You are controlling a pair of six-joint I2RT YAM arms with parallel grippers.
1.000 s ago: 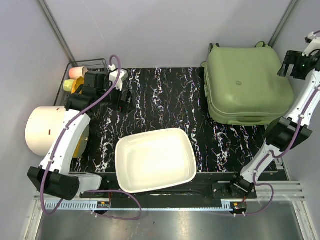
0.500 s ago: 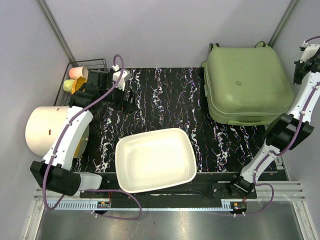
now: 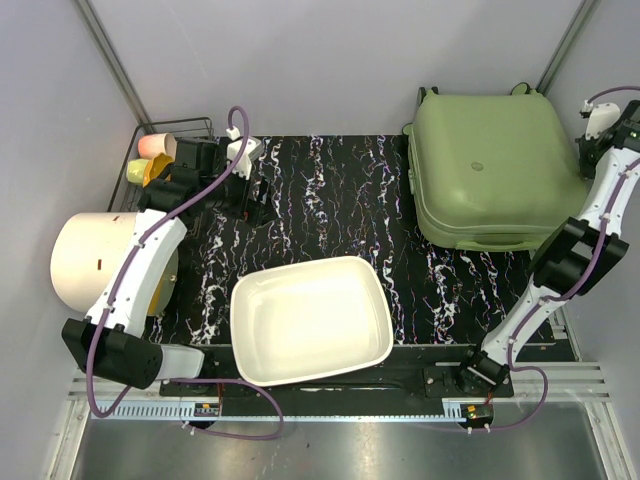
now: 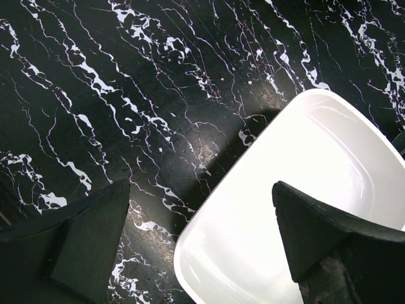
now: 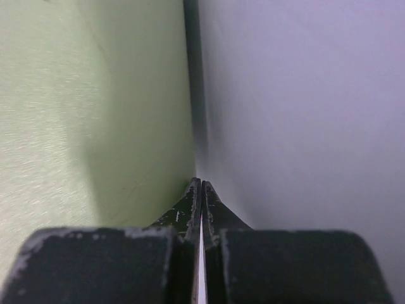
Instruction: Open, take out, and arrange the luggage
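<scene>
The olive-green luggage [image 3: 495, 170] lies shut and flat at the back right of the black marbled table [image 3: 330, 200]. My right gripper [image 3: 588, 152] hangs at its right edge, between the luggage and the grey side wall. In the right wrist view the right gripper [image 5: 201, 187] is shut, its jaws pressed together with nothing between them, the green shell [image 5: 82, 114] just to their left. My left gripper [image 3: 250, 200] is open above the table at back left. In the left wrist view the left gripper [image 4: 202, 234] is spread over a corner of the white bin [image 4: 304, 209].
The white bin [image 3: 310, 318] sits at the front centre. A wire basket [image 3: 165, 150] with cups stands at the back left, a cream cylinder [image 3: 90, 260] in front of it. Grey walls close in both sides, tight against the luggage on the right.
The right gripper has gone from open to shut and has swung down beside the luggage's right edge. The left arm has shifted only slightly.
</scene>
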